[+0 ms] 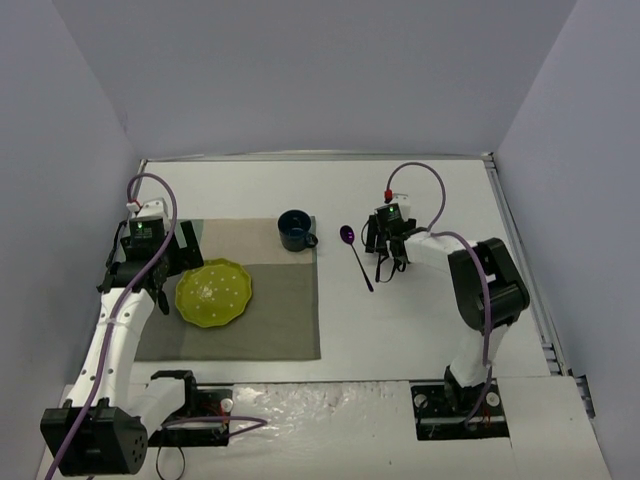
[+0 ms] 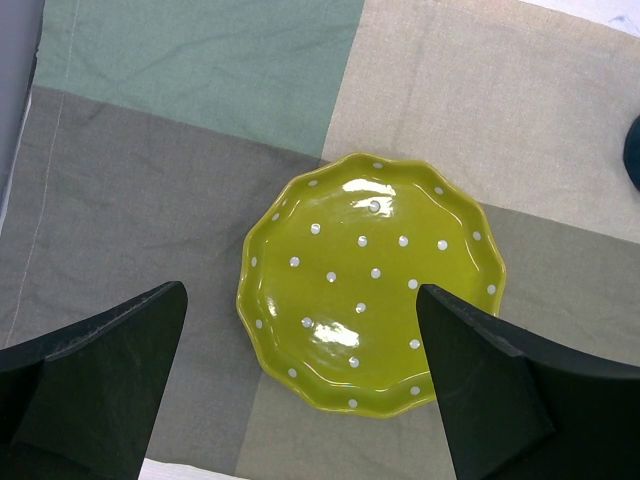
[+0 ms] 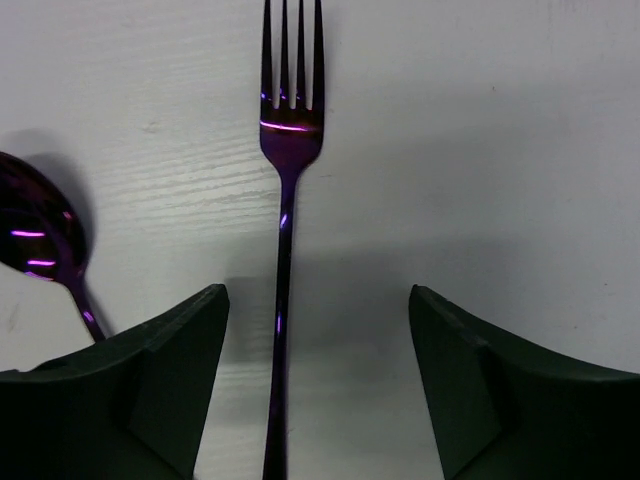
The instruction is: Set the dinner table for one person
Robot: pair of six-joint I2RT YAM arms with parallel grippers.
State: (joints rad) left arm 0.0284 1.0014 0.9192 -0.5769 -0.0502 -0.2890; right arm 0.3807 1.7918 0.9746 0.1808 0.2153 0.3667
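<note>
At the bottom of the top view, the two arm bases sit at the near edge of the dinner table (image 1: 420, 330), the white top that fills the middle of the frame. Just beyond the left base, a grey-green placemat (image 1: 280, 310) lies flat on the table's left half. On its left part rests a yellow-green plate (image 1: 213, 293) with white dots and a wavy rim. The left gripper (image 2: 300, 287) hangs over the plate's far-left side with its jaws spread wide, holding nothing.

Right of the placemat, on bare table, a purple spoon (image 1: 355, 255) lies with its bowl pointing away. Just right of it lies a purple fork (image 3: 290, 140), tines also pointing away. The right gripper (image 3: 317, 290) is low over the fork's handle. Its jaws are apart, one on each side of the handle, and neither touches it.

Farthest back, a dark blue cup (image 1: 295, 230) stands at the placemat's far right corner.
</note>
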